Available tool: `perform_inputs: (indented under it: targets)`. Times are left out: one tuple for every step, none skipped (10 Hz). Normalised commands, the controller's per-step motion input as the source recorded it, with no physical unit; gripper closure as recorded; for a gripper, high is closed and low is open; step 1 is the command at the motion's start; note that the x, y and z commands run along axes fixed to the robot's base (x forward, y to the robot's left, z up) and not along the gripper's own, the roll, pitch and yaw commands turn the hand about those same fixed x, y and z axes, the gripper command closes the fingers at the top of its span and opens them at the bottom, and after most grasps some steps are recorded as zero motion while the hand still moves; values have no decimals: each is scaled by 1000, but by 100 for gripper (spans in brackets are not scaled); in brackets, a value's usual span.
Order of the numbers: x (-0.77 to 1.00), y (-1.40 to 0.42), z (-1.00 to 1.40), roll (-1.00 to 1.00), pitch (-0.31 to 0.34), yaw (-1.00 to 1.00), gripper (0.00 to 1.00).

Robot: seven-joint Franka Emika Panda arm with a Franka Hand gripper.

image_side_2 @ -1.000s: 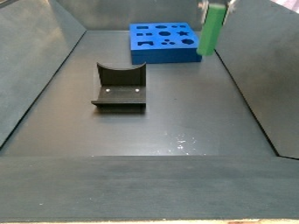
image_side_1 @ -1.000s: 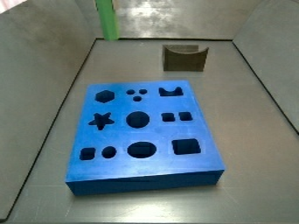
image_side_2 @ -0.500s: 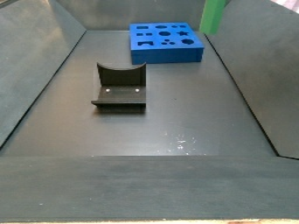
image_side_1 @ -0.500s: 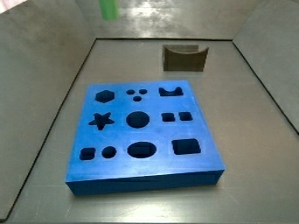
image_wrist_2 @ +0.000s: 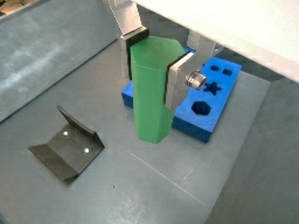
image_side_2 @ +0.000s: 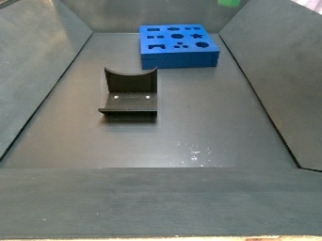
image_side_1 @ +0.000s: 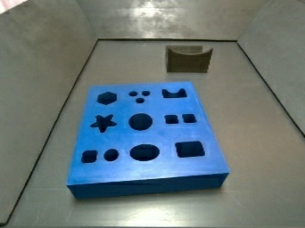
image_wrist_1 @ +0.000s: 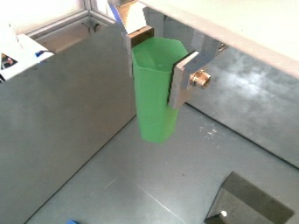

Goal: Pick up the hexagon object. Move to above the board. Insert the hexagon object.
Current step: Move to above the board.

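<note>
Here the gripper (image_wrist_1: 159, 61) is clamped on the hexagon object (image_wrist_1: 156, 92), and both wrist views show its 2 flat silver fingers (image_wrist_2: 181, 77) pressed against opposite sides of the peg's upper part. The bright green peg (image_wrist_2: 152, 92) hangs upright from that grip, its lower end free in the air and well above the grey floor.

In a wrist view the board (image_wrist_2: 214, 98) lies on the floor partly behind the peg; a star cut-out, a hexagon cut-out and 2 small ones show on its blue top. The fixture (image_wrist_2: 66, 143) stands apart from the board in that same view, a dark bracket on its base plate with 2 small pale dots on it.

Both side views show the scene from outside. In a side view the board (image_side_1: 145, 135) rests flat in the middle of the floor with all its cut-outs open, and the fixture (image_side_1: 188, 59) sits beyond it near the back wall. In a side view taken from the opposite end, the fixture (image_side_2: 128, 94) is nearer the camera and the board (image_side_2: 179, 45) lies at the far end. Only a small green sliver of the peg (image_side_2: 231, 3) shows at the upper edge there; the gripper itself is out of frame in both side views.
</note>
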Motion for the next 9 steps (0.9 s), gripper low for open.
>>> perform_inputs:
  targets:
    - [44,-51,1000,21,88,31,100]
    - [42,-50,1000,12,90,30,100]
    - [41,-48,1000,6,88,30,100]
    - [38,-46,1000,0,90,28,100]
    - [37,-46,1000,-4,88,27,100]
    - [35,-45,1000,-7,90,27,100]
    - [34,-45,1000,-10,92,26,100]
    - [30,-44,1000,-14,90,25,100]
    - [31,-44,1000,-16,89,24,100]
